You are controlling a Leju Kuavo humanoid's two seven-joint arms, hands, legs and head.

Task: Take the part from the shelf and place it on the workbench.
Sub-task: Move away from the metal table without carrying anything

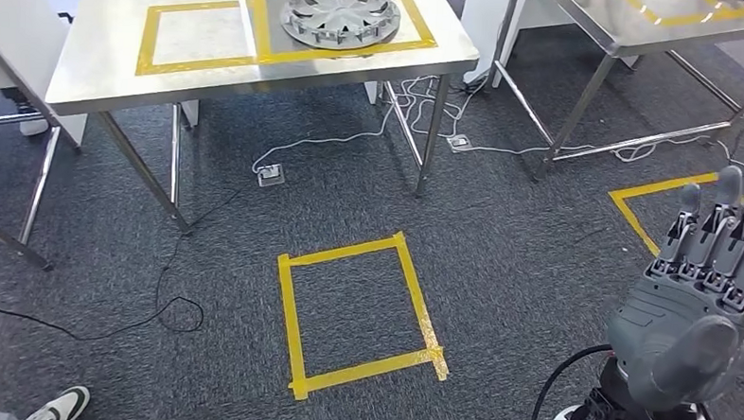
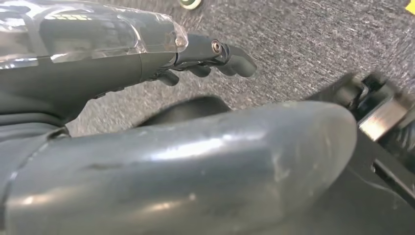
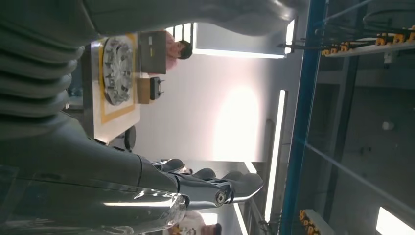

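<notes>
The round wheel cover (image 1: 340, 13) lies on the tabletop (image 1: 99, 75), inside the yellow tape. The right hand (image 1: 700, 310) is up, fingers (image 1: 729, 202) straight and apart, holding nothing. The left hand (image 2: 205, 58) hangs low, fingers loosely bent, empty. Both should pull back slowly.

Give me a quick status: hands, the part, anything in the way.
Right hand raised, open, holding nothing. Left hand holding nothing, fingers slightly curled. Wheel cover lies on steel table inside yellow tape. Cables trail on the carpet under the table.
</notes>
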